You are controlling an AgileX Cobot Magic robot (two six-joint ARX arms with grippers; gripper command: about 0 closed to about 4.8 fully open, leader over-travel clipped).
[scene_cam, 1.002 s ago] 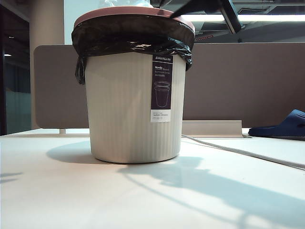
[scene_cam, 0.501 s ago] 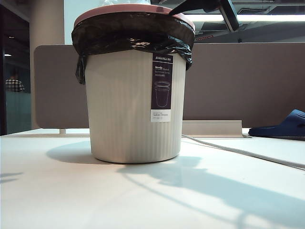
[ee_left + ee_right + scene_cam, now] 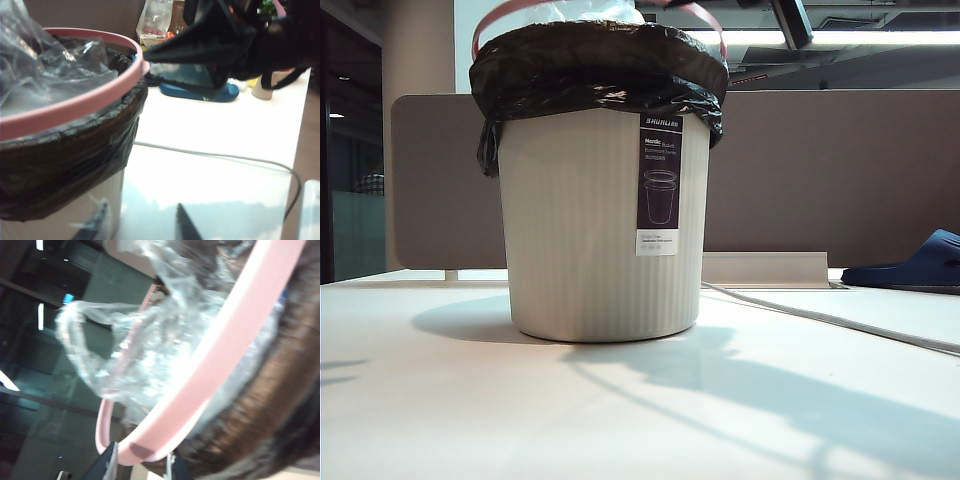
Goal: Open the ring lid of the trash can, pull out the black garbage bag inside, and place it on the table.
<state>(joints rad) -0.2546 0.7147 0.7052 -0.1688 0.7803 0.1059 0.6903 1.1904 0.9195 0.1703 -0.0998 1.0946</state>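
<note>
The cream ribbed trash can stands mid-table with the black garbage bag folded over its rim. The pink ring lid is tilted up off the rim. My right gripper is shut on the ring lid at its edge; the left wrist view shows that gripper clamping the ring lid. Up beside the can's rim my left gripper stands open, with only table showing between its fingers. It is hidden in the exterior view. Crumpled clear plastic fills the can's mouth.
A dark blue slipper lies at the back right of the white table. A thin cable runs across the table to the right of the can. A brownish-grey partition lines the back edge.
The ring lid has come up off the can's rim and now tilts above the bag. The right gripper has risen with it, mostly out of the exterior view's top.
</note>
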